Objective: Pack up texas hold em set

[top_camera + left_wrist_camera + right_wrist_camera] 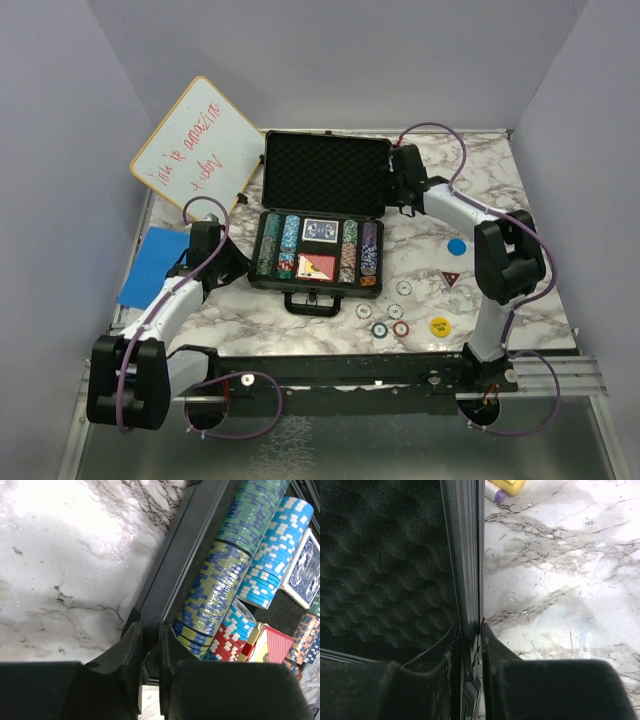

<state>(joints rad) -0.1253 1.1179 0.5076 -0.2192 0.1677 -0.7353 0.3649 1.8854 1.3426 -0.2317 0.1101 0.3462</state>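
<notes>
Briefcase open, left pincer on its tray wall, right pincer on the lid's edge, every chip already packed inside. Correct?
No: loose chips, a yellow disc and a blue disc lie on the table right of the briefcase, per the top external view. The rest holds.

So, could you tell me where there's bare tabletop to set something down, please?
Free: the marble tabletop front-left, between the handle of the black foam-lined briefcase and the left arm; also the back-right corner behind the right arm. Crowded: front-right of the briefcase, with loose round poker chips, a round yellow disc and a round blue disc.
</notes>
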